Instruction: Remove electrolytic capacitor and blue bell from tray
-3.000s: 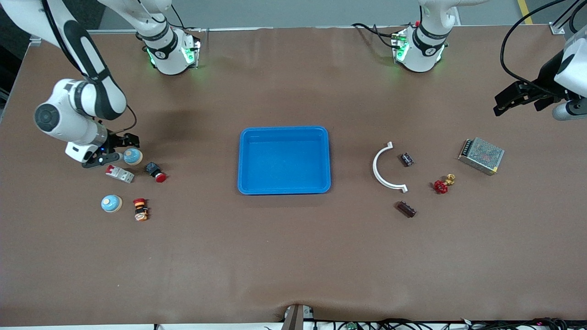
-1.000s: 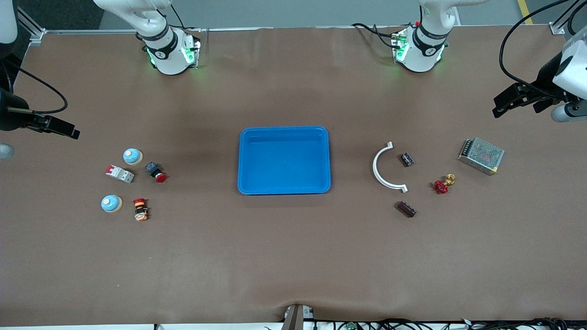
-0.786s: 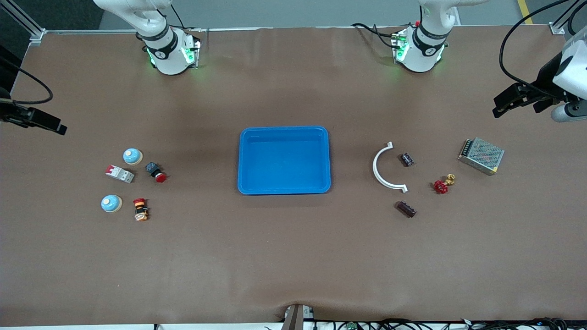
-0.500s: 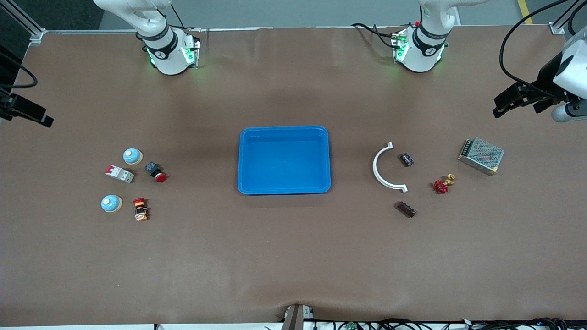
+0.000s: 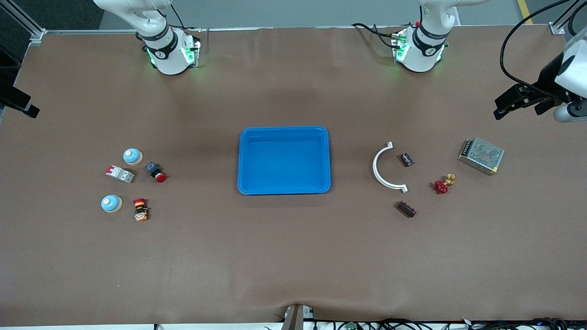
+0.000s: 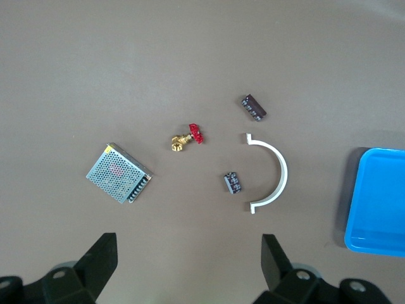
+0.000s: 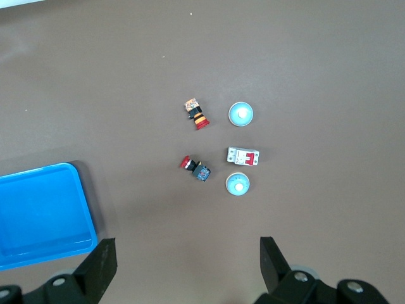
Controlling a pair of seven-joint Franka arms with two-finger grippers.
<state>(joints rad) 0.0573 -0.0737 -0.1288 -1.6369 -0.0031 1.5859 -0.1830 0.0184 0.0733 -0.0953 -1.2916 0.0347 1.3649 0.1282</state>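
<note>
From the front, the blue tray (image 5: 284,160) sits mid-tabletop (image 5: 284,256); two bells (image 5: 132,156) lie toward the right arm's end of it, two capacitors (image 5: 407,159) toward the left arm's end. In the left wrist view, the left pincer (image 6: 190,269) hangs with fingers apart over the capacitors (image 6: 233,183). In the right wrist view, the right pincer (image 7: 186,266) hangs spread over the bells (image 7: 237,183), empty.

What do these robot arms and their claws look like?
Both arms are glossy white with black joint bands; green lights glow on the bases, and black cables run alongside. The left gripper and right gripper are black, each with two flat, wedge-shaped fingers.
</note>
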